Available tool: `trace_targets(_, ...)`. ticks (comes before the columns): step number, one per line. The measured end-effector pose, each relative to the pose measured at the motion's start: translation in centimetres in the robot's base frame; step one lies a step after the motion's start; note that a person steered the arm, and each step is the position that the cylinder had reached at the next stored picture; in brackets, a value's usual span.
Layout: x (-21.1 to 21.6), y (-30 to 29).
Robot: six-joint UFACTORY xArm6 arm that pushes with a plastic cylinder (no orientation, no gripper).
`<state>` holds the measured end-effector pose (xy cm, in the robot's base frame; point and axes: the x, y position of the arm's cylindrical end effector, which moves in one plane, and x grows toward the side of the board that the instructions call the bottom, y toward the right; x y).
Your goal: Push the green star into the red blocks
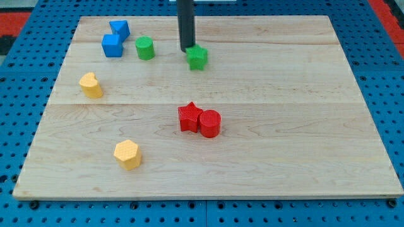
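Observation:
The green star (197, 58) lies near the view's top, a little left of the middle of the wooden board (303, 145). My tip (187, 50) sits just above and left of the star, touching or nearly touching it. The red star (189, 117) and the red cylinder (209, 123) lie side by side, touching, near the board's middle, well below the green star.
A green cylinder (145, 48) lies left of the green star. Two blue blocks (119, 29) (112, 45) sit at the top left. A yellow block (91, 85) is at the left, a yellow hexagonal block (127, 154) at the lower left.

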<state>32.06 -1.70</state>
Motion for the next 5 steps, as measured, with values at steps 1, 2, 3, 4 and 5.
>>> trace_targets(1,-3.2,-0.1)
trace_targets(2,-5.3,0.2)
trace_targets(3,1.8,2.4)
trace_targets(4,7.1,2.7)
trace_targets(5,13.4,3.3)
